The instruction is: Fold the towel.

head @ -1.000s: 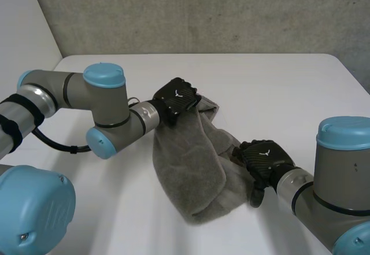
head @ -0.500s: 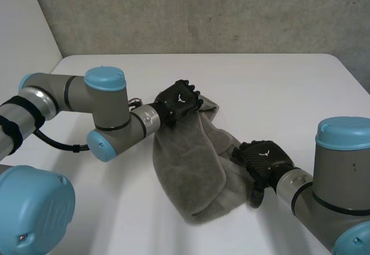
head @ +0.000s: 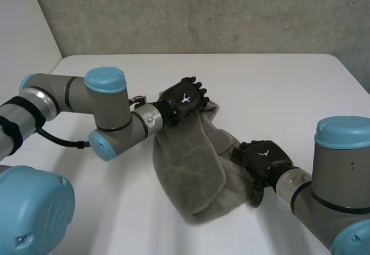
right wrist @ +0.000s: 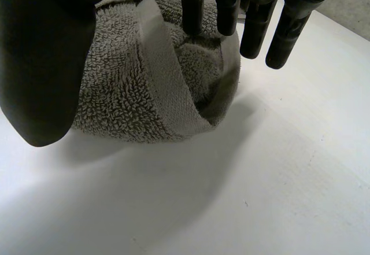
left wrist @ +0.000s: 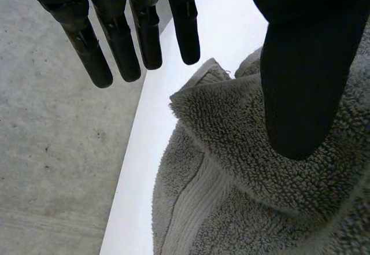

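Observation:
A grey terry towel (head: 191,162) lies bunched and partly folded in the middle of the white table (head: 277,87). My left hand (head: 184,100) hovers at the towel's far end, fingers straight and spread. In the left wrist view its fingers (left wrist: 144,35) stand clear of the towel (left wrist: 231,139), and the thumb (left wrist: 306,81) is over the folded far corner. My right hand (head: 263,158) rests at the towel's right edge. In the right wrist view its straight fingers (right wrist: 254,23) reach to the rolled hem of the towel (right wrist: 133,87), thumb apart.
A concrete wall (head: 202,12) runs behind the table's far edge, and a white panel (head: 23,29) stands at the left. Bare tabletop lies on all sides of the towel. The left arm's elbow (head: 107,113) hangs over the table to the left of the towel.
The left hand's fingers have straightened and let go of the towel's far end, and the hand has shifted a little to the right. The right hand and the towel have stayed put.

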Motion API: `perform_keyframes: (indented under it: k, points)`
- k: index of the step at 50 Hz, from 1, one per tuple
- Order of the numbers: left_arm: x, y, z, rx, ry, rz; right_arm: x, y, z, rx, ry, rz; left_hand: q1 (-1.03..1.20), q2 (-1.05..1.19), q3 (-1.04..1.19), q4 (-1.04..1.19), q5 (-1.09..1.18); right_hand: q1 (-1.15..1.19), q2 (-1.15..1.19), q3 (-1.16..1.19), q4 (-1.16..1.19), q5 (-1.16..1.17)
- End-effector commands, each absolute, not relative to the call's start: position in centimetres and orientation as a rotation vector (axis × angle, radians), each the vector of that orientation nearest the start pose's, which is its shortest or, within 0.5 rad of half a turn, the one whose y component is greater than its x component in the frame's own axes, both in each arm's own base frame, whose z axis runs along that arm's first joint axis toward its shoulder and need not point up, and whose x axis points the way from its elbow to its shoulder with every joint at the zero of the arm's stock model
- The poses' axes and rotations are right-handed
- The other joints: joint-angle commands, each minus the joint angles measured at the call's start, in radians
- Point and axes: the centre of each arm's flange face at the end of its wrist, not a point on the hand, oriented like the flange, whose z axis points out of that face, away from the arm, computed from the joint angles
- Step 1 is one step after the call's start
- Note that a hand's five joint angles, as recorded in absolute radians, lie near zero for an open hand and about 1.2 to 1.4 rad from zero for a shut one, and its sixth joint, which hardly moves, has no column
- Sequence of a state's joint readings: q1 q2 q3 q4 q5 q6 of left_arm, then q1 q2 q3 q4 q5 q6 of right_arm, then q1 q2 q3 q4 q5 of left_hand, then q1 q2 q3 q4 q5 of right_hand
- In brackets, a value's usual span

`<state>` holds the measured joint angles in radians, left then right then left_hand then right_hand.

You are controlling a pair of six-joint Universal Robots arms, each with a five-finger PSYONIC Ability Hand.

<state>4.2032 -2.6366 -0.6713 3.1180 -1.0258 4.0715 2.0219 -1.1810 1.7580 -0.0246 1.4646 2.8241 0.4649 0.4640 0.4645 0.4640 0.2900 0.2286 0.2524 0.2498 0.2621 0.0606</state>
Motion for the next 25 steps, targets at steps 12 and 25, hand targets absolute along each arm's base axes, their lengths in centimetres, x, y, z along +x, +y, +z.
perform_keyframes:
  k: [12,25]
  points:
    - [-39.3,-34.3,12.8,-1.851,-1.371,1.962,25.9,-21.4,13.9,-1.047,2.392,-1.442,0.862,0.863,0.862,0.863,0.862,-0.054,-0.078,-0.075,-0.088,-0.061]
    - [-38.2,-34.8,16.6,-1.837,-1.240,2.414,26.6,-21.6,13.7,-1.039,2.325,-1.453,0.931,0.932,0.932,0.932,0.932,0.775,0.751,0.754,0.742,0.769]
